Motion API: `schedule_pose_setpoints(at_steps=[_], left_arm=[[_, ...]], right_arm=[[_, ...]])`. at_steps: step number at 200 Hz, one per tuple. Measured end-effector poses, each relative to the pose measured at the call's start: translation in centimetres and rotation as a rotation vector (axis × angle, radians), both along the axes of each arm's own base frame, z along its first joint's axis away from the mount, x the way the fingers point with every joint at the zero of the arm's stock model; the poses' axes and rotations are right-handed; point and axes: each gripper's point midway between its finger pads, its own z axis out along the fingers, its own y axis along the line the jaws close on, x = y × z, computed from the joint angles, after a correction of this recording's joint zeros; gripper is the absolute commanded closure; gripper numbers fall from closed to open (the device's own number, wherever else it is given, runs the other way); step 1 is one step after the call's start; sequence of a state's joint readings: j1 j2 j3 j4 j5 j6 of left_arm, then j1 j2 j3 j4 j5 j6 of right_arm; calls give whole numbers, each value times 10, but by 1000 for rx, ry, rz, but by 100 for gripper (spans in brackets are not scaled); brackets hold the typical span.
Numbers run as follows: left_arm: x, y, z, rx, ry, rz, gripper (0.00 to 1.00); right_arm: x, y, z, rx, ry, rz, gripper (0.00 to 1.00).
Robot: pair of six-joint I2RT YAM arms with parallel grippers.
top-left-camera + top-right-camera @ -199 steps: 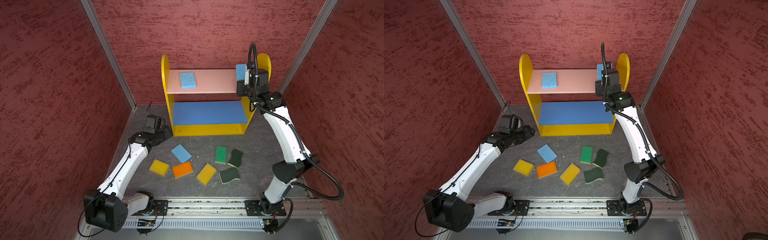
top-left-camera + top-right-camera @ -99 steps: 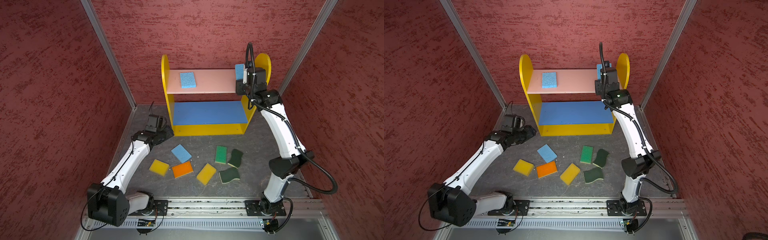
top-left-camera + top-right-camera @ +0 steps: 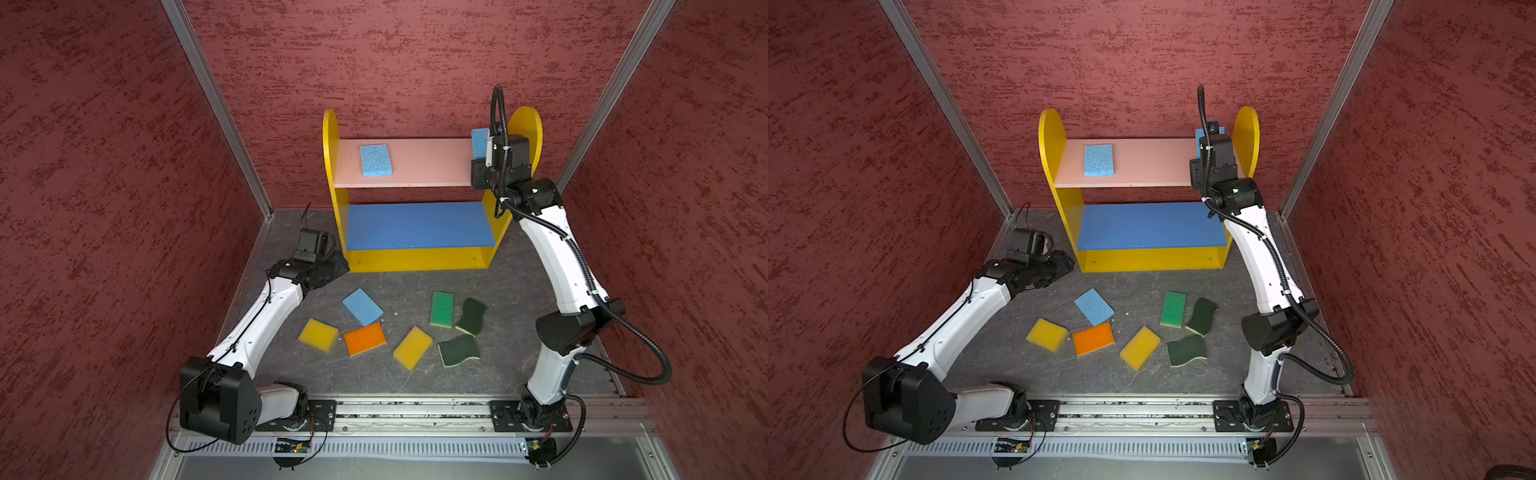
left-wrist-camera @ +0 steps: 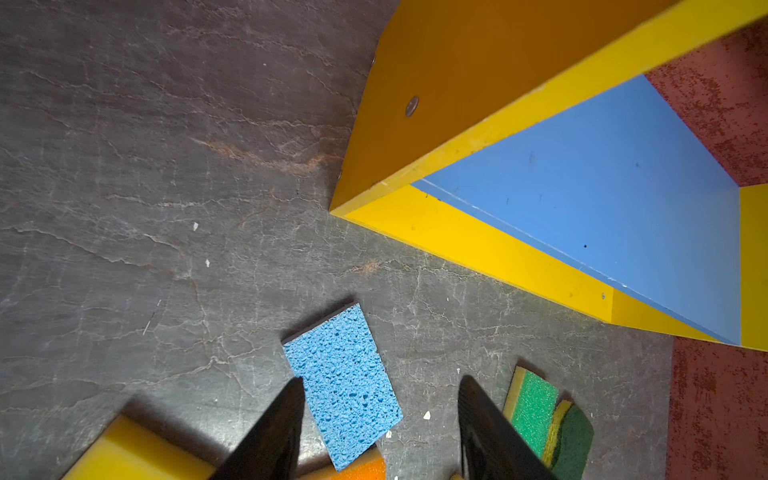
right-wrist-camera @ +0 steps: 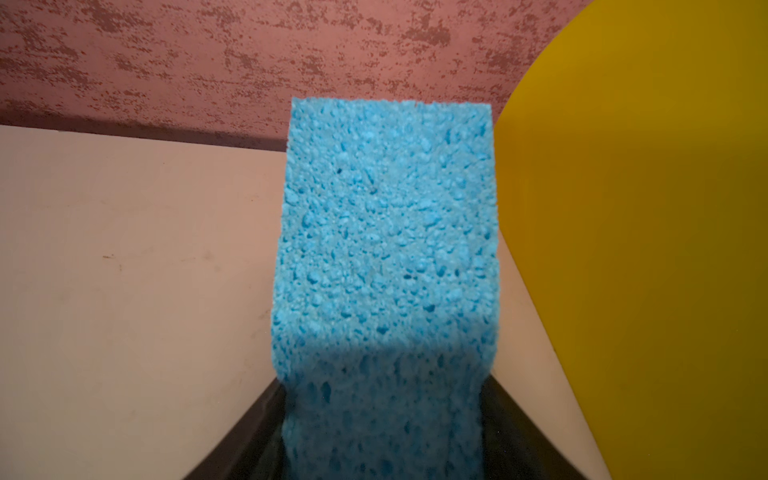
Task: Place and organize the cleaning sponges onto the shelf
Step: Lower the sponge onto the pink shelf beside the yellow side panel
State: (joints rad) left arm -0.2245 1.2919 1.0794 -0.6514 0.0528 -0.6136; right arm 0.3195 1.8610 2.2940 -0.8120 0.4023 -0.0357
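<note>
Looked mid-placement. Found held blue sponge [image 5: 386, 216] clamped in right gripper [image 5: 384, 380], jutting out ahead of it over shelf's pink board [image 5: 124, 249]. Needed next, likely – lower flat, let go, back out. Found left gripper [image 4: 382, 382] spread wide, empty — loose blue sponge [image 4: 340, 374] on table [image 4: 124, 166] just ahead of its tips.

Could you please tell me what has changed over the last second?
The right elbow swung inward, toward the middle; the right gripper held its place at the right end of the pink board, jaws still on the blue sponge. The left elbow shifted slightly. Nothing was grasped or released. The left gripper, open beside the shelf, and the other sponges stayed put.
</note>
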Motion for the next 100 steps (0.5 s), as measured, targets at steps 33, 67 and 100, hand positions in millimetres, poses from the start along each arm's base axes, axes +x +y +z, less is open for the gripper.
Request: schedule_pose_setpoints(at_steps=[33,67,100], left_arm=[[0,0,1,-2,-3,-1,40],[0,0,0,-2,-2,-1,40],[0,0,0,-2,-2,-1,40]], right_arm=[[1,0,0,-4,1,-2,31],[1,-1,-1,-6,1,-3,28],[2,-1,-1,-9,0,-6,24]])
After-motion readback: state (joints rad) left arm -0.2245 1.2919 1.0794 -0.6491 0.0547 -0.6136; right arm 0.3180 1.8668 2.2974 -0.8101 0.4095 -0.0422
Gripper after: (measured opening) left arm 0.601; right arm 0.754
